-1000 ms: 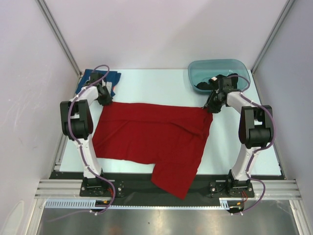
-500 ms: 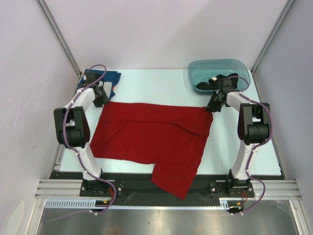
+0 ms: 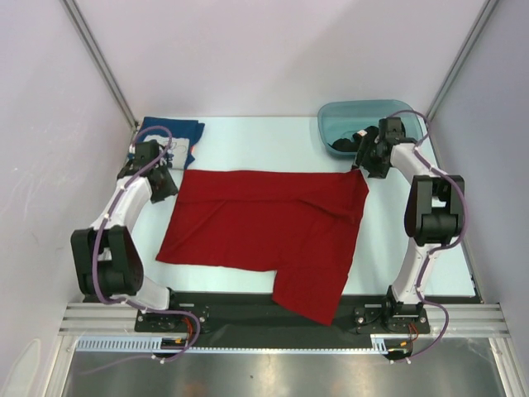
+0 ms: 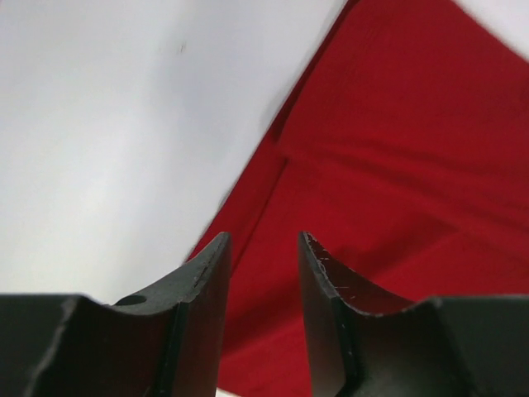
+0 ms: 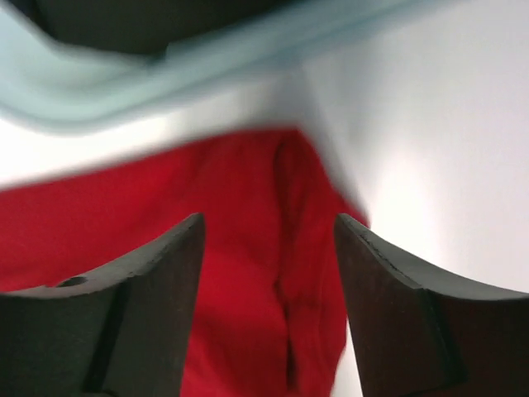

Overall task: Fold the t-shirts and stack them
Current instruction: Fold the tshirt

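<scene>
A plain red t-shirt (image 3: 264, 223) lies spread flat on the white table (image 3: 256, 141), its lower right part hanging over the near edge. My left gripper (image 3: 168, 186) hovers just off the shirt's far left corner, open, with red cloth (image 4: 397, 165) beyond its empty jaws. My right gripper (image 3: 360, 165) hangs over the far right corner, open, the red cloth (image 5: 248, 273) below it and nothing held. A blue t-shirt (image 3: 180, 132) lies at the back left. A black t-shirt (image 3: 351, 142) sits in the teal tub (image 3: 364, 116).
The teal tub stands at the back right, close behind my right gripper. Metal frame posts rise at both back corners. A black strip and rail run along the near edge by the arm bases.
Both grippers opened and let go of the red shirt's far corners. The shirt slid a little right and lies flatter. The left elbow swung down and out; the right gripper drew back toward the tub.
</scene>
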`<act>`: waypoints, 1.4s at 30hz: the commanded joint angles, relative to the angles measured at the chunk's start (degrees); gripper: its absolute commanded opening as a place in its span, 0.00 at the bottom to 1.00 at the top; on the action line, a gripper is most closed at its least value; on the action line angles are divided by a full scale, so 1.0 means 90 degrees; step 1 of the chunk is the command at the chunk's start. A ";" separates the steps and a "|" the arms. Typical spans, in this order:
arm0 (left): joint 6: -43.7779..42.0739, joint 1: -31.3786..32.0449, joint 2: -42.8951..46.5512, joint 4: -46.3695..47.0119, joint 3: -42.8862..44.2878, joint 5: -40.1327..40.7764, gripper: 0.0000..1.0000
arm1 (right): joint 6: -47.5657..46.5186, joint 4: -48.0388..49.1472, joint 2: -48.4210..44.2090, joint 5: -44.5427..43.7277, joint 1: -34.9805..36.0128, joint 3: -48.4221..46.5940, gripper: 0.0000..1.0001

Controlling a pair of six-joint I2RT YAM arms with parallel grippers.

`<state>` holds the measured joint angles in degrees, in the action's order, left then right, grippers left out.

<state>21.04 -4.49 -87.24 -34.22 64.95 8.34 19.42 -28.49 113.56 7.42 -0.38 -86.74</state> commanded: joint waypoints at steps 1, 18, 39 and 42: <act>0.0045 0.0040 0.0844 -0.0163 -0.0359 -0.0067 0.43 | -0.0234 -0.1070 -0.1073 -0.0793 0.0559 -0.0059 0.69; 0.0260 0.0011 0.2165 -0.0671 -0.1620 -0.0058 0.37 | -0.0644 -0.1004 -0.1476 -0.0961 0.3206 0.0820 0.23; -0.0775 -0.0292 -0.1273 0.0208 0.0234 -0.1298 0.30 | -0.0430 -0.0780 -0.1377 -0.0083 0.3441 0.1698 0.26; -0.0824 -0.0282 -0.1585 0.0218 0.0410 -0.1259 0.29 | -0.0439 -0.0711 -0.1387 -0.0024 0.3441 0.1874 0.25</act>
<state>15.59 -6.68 -99.55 -33.52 65.84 -2.35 14.92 -36.75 104.25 5.43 30.28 -70.50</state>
